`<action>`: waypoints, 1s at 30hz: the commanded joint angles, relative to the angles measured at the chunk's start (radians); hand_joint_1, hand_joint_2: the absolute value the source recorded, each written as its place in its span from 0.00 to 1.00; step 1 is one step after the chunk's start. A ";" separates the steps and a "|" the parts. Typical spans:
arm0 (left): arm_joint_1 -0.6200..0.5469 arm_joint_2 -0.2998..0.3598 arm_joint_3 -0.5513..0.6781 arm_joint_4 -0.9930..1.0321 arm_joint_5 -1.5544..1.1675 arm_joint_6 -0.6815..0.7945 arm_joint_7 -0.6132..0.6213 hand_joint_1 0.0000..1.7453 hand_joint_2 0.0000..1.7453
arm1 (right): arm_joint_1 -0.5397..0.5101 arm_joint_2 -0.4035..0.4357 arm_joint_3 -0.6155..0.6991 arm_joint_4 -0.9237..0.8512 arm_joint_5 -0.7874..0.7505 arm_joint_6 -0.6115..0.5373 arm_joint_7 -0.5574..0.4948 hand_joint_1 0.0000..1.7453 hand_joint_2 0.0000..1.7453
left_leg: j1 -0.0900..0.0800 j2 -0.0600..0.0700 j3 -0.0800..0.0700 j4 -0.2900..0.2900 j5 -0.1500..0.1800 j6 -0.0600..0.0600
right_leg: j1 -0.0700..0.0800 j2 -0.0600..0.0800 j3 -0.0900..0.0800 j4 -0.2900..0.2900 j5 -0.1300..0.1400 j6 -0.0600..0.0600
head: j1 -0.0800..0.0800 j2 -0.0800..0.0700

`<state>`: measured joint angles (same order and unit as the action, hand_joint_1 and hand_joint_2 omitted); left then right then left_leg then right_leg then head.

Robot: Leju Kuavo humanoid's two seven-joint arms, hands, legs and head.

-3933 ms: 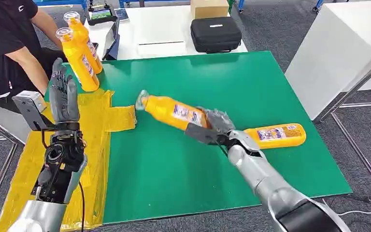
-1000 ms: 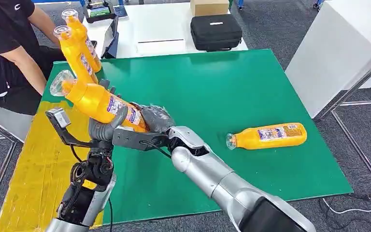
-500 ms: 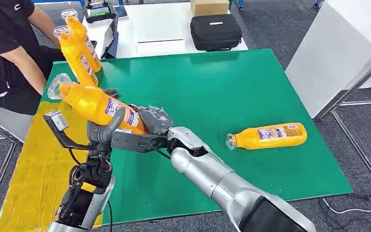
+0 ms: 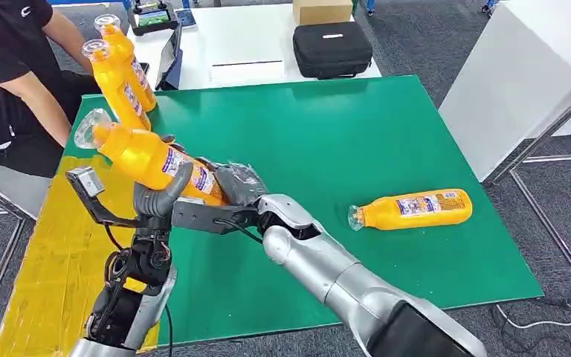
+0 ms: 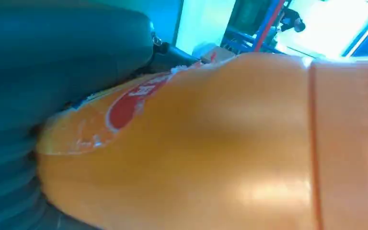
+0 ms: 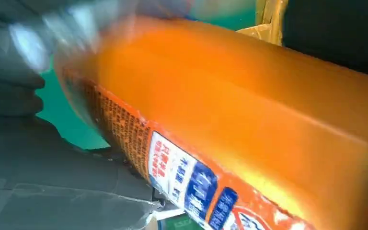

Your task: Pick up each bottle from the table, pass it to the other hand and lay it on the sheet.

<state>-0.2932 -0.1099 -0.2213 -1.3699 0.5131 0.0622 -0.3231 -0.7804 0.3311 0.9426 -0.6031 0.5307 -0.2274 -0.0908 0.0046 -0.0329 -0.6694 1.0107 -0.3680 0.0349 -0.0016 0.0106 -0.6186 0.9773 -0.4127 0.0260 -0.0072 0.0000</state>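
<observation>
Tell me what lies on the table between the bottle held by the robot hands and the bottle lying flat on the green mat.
Bare green mat, seen in the head view; the right arm hangs over its near part.

a robotics test lab or workshop: a green-topped work table with a yellow taped sheet stands on grey carpet tile, ringed by plain white tables. a black equipment case, a cardboard box and a handheld controller lie on them, and a seated person in black waits at the edge.
</observation>
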 commanded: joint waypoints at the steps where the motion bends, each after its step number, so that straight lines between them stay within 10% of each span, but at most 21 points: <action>1: -0.097 0.048 0.014 -0.019 -0.028 0.025 -0.021 1.00 1.00 | 0.038 -0.058 -0.006 0.009 0.029 -0.008 -0.022 0.00 0.00 | 0.001 -0.002 0.006 0.001 -0.002 -0.002 | 0.002 -0.006 0.008 0.000 -0.004 0.000 | 0.000 0.000; 9: -0.098 0.050 0.011 -0.020 -0.079 0.064 -0.047 1.00 1.00 | 0.054 -0.063 -0.037 -0.020 0.031 -0.047 -0.021 0.00 0.00 | 0.001 -0.001 0.002 0.000 -0.001 -0.001 | 0.001 -0.003 0.003 0.000 -0.001 0.000 | 0.000 0.000; 18: -0.099 0.188 0.086 0.162 -0.949 0.458 -0.126 1.00 1.00 | 0.262 -0.356 -0.481 -0.562 0.091 -0.022 -0.064 0.00 0.00 | 0.000 -0.007 0.005 -0.001 0.000 -0.001 | 0.000 -0.008 0.008 -0.001 -0.002 0.000 | 0.000 0.000; 25: -0.123 0.228 0.074 0.362 -1.890 0.636 0.183 1.00 1.00 | 0.286 -0.414 -0.581 -0.727 0.089 0.034 -0.048 0.00 0.00 | -0.001 -0.005 0.005 0.001 -0.002 -0.001 | -0.001 -0.007 0.008 0.001 -0.004 0.000 | 0.000 0.000; 30: -0.152 0.228 0.026 0.551 -1.944 0.636 0.222 1.00 1.00 | 0.289 -0.446 -0.595 -0.737 0.058 0.059 -0.072 0.00 0.00 | -0.001 -0.006 0.004 -0.001 0.000 -0.001 | -0.001 -0.007 0.007 -0.001 -0.002 0.000 | 0.000 0.000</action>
<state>-0.3634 0.0992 -0.1503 -1.1568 -1.3698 0.6931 -0.1437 -0.4979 -0.0283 0.4173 -1.2365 0.6195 -0.1976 -0.1453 0.0041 -0.0373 -0.6693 1.0108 -0.3679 0.0351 -0.0022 0.0077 -0.6169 0.9770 -0.4126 0.0263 -0.0072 0.0000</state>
